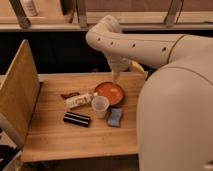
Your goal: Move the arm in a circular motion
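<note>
Thick cream-white robot arm [150,47] arching over light wooden table [50,137], tan gripper [116,75] hanging high up behind round orange-red bowl [110,92], clear plastic cup [100,106] beside bowl, blue sponge [115,117] near cup.

A light wooden table with a plank top [75,145] fills the middle of the view. At its left side a tall wooden board [20,100] stands upright, leaning a little outward. Behind the table there is a dark, shadowed panel [65,52], and above it a pale horizontal ledge [50,22] crosses the whole width. Grey metal struts [20,12] rise from this ledge at a slant. The light is warm and rather dim. The tan gripper [117,75] hangs over the far edge of the table.
</note>
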You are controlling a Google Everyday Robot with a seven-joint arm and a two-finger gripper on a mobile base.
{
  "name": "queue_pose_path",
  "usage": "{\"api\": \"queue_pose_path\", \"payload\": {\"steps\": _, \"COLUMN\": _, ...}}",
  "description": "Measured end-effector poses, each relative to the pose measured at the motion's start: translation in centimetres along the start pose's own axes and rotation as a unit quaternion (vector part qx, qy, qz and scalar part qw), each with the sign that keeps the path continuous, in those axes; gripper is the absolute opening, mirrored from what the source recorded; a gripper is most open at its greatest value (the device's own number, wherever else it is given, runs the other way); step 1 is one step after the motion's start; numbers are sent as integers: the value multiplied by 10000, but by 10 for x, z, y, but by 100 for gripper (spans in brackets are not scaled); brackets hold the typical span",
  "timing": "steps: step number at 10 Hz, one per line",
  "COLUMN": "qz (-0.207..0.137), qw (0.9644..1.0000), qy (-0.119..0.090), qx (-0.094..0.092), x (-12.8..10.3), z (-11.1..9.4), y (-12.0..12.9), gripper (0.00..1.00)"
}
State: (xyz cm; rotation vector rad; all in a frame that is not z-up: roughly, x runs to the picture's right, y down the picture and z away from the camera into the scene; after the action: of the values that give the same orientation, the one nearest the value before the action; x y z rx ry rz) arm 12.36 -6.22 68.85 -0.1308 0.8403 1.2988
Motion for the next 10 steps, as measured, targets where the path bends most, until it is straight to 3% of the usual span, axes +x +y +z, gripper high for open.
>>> {"api": "queue_pose_path", "payload": {"steps": 2, "qz": -229, "qw": 9993, "qy": -300, "qx": 76, "x": -49, "z": -3, "y": 26, "gripper": 80}}
{"api": "queue_pose_path", "payload": {"steps": 3, "qz": -553, "qw": 9973, "qy": -483, "qx": 15, "x": -77, "z": -11, "y": 65, "gripper": 80}}
{"api": "queue_pose_path", "payload": {"steps": 5, "qz": -1119, "qw": 9916, "qy": -610, "qx": -218, "x": -96, "z": -25, "y": 130, "gripper": 80}}
{"api": "queue_pose_path", "payload": {"steps": 6, "qz": -1361, "qw": 9882, "qy": -633, "qx": -316, "x": -96, "z": -31, "y": 154, "gripper": 80}}
{"api": "queue_pose_path", "payload": {"steps": 8, "qz": -1980, "qw": 9764, "qy": -687, "qx": -521, "x": -77, "z": -51, "y": 200, "gripper": 80}}
{"api": "queue_pose_path", "payload": {"steps": 10, "qz": -2248, "qw": 9702, "qy": -714, "qx": -564, "x": -49, "z": -63, "y": 202, "gripper": 80}}
